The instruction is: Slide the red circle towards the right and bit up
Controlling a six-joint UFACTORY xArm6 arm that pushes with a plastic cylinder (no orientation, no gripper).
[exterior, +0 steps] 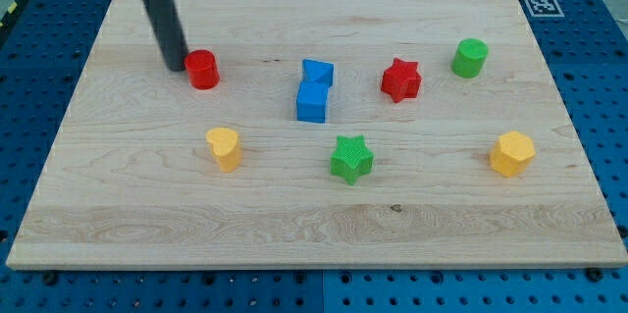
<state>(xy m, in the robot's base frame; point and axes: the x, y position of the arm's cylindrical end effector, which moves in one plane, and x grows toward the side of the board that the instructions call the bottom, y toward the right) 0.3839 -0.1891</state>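
Note:
The red circle (pixel 203 69) stands on the wooden board at the view's upper left. My tip (pixel 176 65) rests on the board just left of the red circle, touching or almost touching its left side. The dark rod rises from the tip up and to the left, out of the view's top edge.
Two blue blocks (pixel 313 88) sit together at the middle. A red star (pixel 400 79) and a green cylinder (pixel 470 58) lie to the right. A yellow heart (pixel 225 148), a green star (pixel 351 159) and a yellow hexagon (pixel 512 153) lie lower. The board's edge (pixel 314 262) runs along the bottom.

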